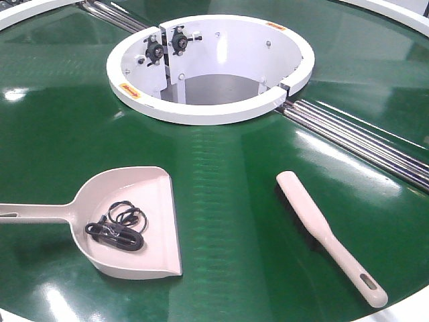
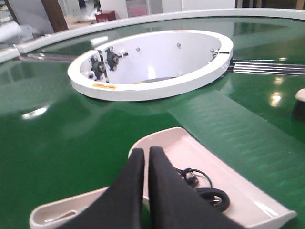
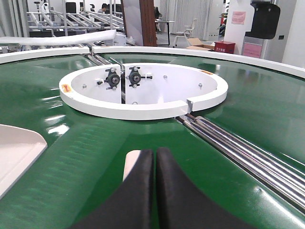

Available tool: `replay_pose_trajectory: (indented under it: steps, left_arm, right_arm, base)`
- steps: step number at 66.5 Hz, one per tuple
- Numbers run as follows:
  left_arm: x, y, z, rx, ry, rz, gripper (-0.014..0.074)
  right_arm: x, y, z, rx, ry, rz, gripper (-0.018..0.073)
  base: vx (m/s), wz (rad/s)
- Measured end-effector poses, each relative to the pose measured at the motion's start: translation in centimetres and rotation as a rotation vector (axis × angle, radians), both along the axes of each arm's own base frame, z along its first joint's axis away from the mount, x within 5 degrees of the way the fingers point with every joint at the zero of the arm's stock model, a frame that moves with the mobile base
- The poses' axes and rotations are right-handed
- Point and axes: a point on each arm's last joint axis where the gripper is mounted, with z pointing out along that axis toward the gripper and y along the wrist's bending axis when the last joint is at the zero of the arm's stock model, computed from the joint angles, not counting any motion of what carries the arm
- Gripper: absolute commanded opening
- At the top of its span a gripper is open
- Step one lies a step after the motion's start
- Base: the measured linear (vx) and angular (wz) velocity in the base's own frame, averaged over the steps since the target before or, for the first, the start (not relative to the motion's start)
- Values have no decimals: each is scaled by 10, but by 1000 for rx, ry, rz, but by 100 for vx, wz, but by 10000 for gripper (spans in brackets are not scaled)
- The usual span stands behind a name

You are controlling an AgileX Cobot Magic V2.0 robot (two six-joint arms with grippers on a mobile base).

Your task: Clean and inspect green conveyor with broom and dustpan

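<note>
Lying flat on the green conveyor [image 1: 221, 194], the dustpan [image 1: 134, 225] sits front-left with its handle running off toward the left edge and its wide mouth facing right. Inside it: a black coiled cable [image 1: 117, 228] bunched near the middle of the scoop. The broom [image 1: 328, 235] lies front-right, well apart from the dustpan, bristles down, angled with the slotted handle end toward the near-right rim.

White ring hub [image 1: 208, 111] sits behind both, centre of the belt; 2 black bearing fittings [image 1: 167, 45] bolted on its inner wall. Silver rails [image 1: 362, 141] run out from the hub to the right.

Left wrist view: left gripper [image 2: 146, 155] fingers pressed together, nothing between them, tips only lining up in the view with the dustpan [image 2: 190, 162] near where the handle joins the scoop; held well clear of it, not touching. Cable [image 2: 205, 188] visible in the pan just right of the fingers.

Right wrist view: right gripper [image 3: 154, 155] fingers also together, nothing clamped, tips well short of the broom [image 3: 131, 164], only lining up with its pale end in the view; not touching. Dustpan corner [image 3: 19, 152] at far left, rails [image 3: 238, 148] to the right.

Neither arm shows in the front view.
</note>
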Motion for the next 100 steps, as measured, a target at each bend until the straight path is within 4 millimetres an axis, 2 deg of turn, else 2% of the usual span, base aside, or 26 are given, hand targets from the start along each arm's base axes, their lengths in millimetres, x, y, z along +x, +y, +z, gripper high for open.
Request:
replay_pose_trajectory:
  steps: [19, 33, 45, 100]
  left_arm:
    - [-25, 10, -28, -86, -134, 40, -8]
    - [-29, 19, -52, -139, -173, 173, -8]
    - [-29, 24, -51, -172, -198, 266, -8]
    - [-29, 24, -51, -133, -204, 265, -8]
  right_arm:
    - [0, 0, 0, 0, -1, 0, -9]
    - [0, 0, 0, 0, -2, 0, -9]
    - [0, 0, 0, 1, -2, 0, -9]
    - [0, 0, 0, 1, -1, 0, -9]
  base:
    - [0, 0]
    - [0, 0]
    - [0, 0]
    - [0, 0]
